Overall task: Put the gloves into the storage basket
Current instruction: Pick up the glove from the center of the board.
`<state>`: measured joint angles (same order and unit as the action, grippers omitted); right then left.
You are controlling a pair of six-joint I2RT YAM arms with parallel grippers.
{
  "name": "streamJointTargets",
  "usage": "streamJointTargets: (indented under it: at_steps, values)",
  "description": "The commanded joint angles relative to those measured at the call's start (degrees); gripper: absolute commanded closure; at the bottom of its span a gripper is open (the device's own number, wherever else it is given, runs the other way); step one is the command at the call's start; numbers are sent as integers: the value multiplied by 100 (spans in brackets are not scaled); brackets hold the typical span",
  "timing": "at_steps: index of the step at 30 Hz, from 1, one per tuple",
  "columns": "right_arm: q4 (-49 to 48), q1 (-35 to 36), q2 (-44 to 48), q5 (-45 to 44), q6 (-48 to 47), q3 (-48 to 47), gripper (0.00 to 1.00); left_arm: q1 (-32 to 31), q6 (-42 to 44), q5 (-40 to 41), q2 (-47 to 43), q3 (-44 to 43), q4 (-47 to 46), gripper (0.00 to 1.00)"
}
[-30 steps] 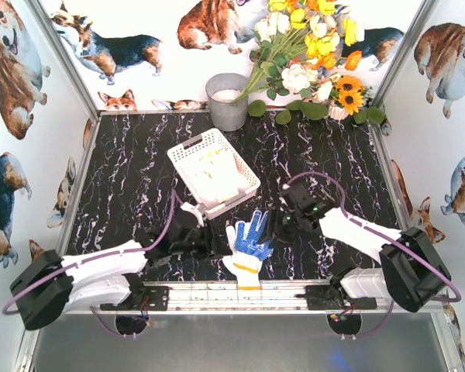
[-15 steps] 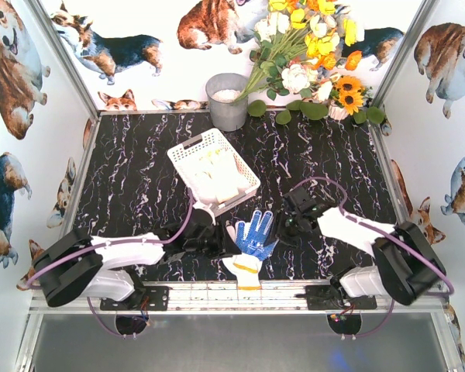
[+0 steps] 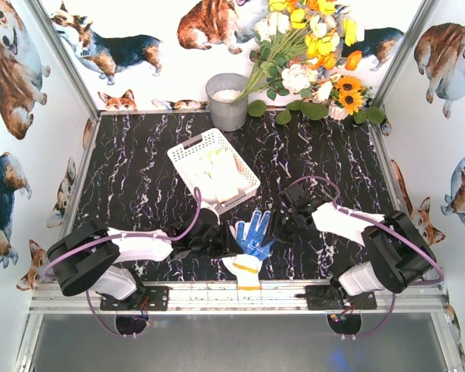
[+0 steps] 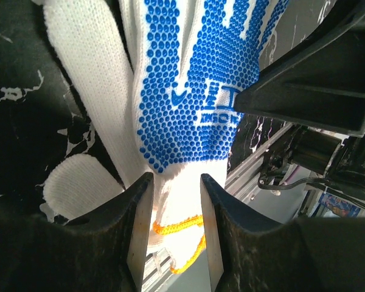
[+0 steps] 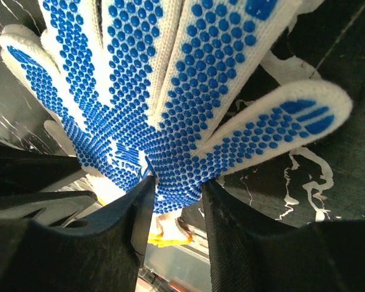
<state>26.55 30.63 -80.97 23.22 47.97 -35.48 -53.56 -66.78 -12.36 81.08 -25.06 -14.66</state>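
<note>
A blue-dotted glove (image 3: 252,235) with an orange-trimmed cuff lies palm up near the table's front edge, between both arms. My left gripper (image 3: 223,243) reaches in from the left. In its wrist view, my left gripper (image 4: 175,182) has its jaws pressed on the white wrist part of the glove (image 4: 194,91). My right gripper (image 3: 281,229) comes from the right. My right gripper (image 5: 177,185) pinches the dotted palm edge of the glove (image 5: 170,91), which bunches there. The storage basket (image 3: 187,152) stands behind, with pale gloves (image 3: 221,177) inside.
A grey metal bucket (image 3: 227,101) stands at the back wall, with a bunch of artificial flowers (image 3: 310,54) beside it. The aluminium rail (image 3: 240,293) runs just below the glove's cuff. White knit fingers (image 4: 79,79) show beside the dotted palm.
Both arms have drawn in toward the glove from either side and their jaws have narrowed onto it. The glove's fingers have stayed in the same place.
</note>
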Motion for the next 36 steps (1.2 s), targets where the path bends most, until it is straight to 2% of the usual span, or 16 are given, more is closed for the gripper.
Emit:
streamJointTargets:
  at_steps: [1, 9, 16, 25, 36]
  values:
    - [-271, -13, -140, -78, -112, -125, 63, -41, 70, -12, 118, -139, -172, 69]
    - [-193, -13, -28, -105, -129, -168, 81, -41, 91, 24, 220, -201, -212, 82]
    - [-172, -13, 187, 26, -90, -249, 89, -59, 109, -38, 240, -219, -339, 90]
    - [-119, 15, 27, 280, -206, -634, 92, -75, 144, 220, -192, -175, -39, 100]
    - [-3, 501, -706, 254, -333, -1430, 93, -76, 11, 435, -1041, 148, 493, 100]
